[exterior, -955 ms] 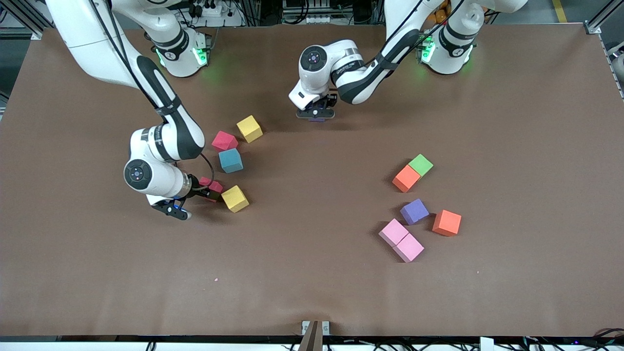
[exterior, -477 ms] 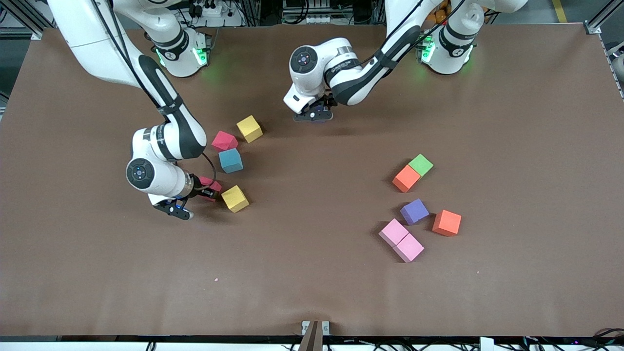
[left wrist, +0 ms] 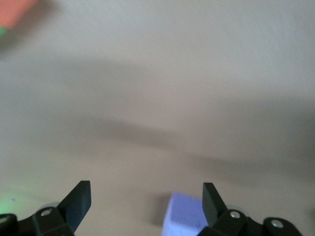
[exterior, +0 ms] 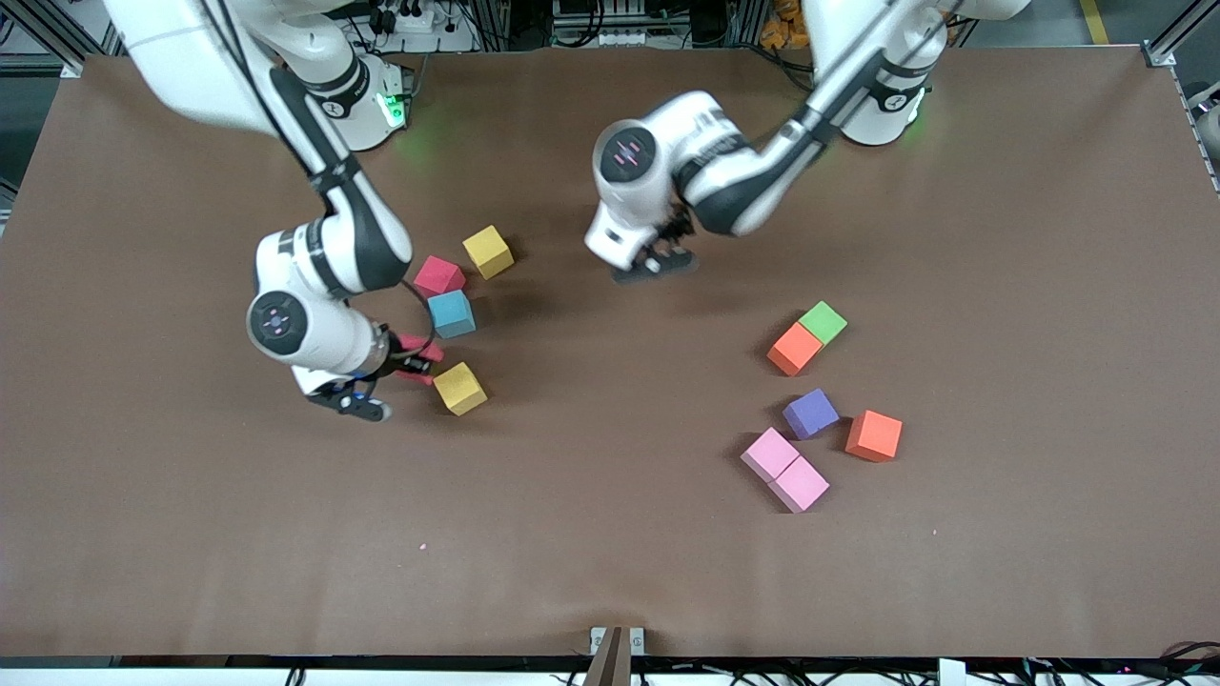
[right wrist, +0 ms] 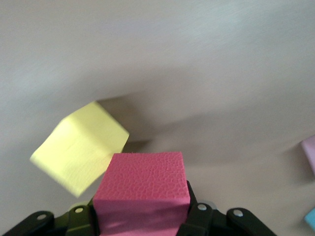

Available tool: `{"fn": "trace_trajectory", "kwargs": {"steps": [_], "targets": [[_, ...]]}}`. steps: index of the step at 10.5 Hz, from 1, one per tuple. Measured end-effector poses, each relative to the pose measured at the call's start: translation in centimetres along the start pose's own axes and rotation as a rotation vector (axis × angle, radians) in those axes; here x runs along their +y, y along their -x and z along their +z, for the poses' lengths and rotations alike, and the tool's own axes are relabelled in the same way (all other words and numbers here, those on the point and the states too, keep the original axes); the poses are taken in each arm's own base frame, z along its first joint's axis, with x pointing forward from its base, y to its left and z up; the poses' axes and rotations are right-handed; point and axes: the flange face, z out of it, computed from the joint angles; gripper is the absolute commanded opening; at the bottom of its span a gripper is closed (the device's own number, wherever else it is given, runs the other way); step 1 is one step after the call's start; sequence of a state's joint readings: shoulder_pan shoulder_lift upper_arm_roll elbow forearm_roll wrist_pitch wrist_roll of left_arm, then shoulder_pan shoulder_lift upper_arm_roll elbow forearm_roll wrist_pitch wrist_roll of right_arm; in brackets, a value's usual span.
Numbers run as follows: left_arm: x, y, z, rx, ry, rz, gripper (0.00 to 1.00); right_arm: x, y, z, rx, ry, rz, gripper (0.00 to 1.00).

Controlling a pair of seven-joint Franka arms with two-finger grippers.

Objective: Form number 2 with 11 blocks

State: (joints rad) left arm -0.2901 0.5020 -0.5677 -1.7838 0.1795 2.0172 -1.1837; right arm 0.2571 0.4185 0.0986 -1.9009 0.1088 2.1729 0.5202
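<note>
Since a second earlier the left gripper (exterior: 656, 264), fingers spread, had swung toward mid-table off a purple foam cube (left wrist: 184, 215), while the right gripper (exterior: 405, 360) pinched a red foam cube (right wrist: 143, 189) beside a yellow foam cube (exterior: 459, 388).

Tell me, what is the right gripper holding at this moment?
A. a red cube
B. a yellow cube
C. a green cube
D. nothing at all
A. In the right wrist view the right gripper is clamped on a red cube, and the yellow cube lies free on the table beside it.
</note>
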Motion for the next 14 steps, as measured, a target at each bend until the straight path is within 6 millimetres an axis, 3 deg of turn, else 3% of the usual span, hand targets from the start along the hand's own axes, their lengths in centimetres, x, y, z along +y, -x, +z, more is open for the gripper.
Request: {"fn": "trace_trajectory", "kwargs": {"steps": [3,5,7,8,12,14], "targets": [[-5.1,-9.2,-3.2,0.010,0.070,-0.142,1.00,-7.7,6.5,-0.1,-0.004,0.030,-0.150,0.07],[-8.0,-13.7,-4.7,0.028,0.098,-0.221,1.00,-11.7,10.6,0.7,-0.006,0.047,-0.247,0.07],[-10.1,-17.8,-5.2,0.091,0.089,-0.259,1.00,-15.8,16.0,1.9,-0.009,0.072,-0.388,0.07],[-10.6,-19.7,-5.0,0.117,0.083,-0.269,1.00,-17.2,18.6,2.2,-0.008,0.086,-0.477,0.07],[-12.7,-26.0,-2.5,0.175,0.074,-0.251,1.00,-19.7,27.8,4.7,-0.001,0.202,-0.891,0.07],[-13.1,-27.3,-1.7,0.187,0.092,-0.255,1.00,-20.4,30.1,5.3,-0.009,0.236,-1.130,0.07]]}}
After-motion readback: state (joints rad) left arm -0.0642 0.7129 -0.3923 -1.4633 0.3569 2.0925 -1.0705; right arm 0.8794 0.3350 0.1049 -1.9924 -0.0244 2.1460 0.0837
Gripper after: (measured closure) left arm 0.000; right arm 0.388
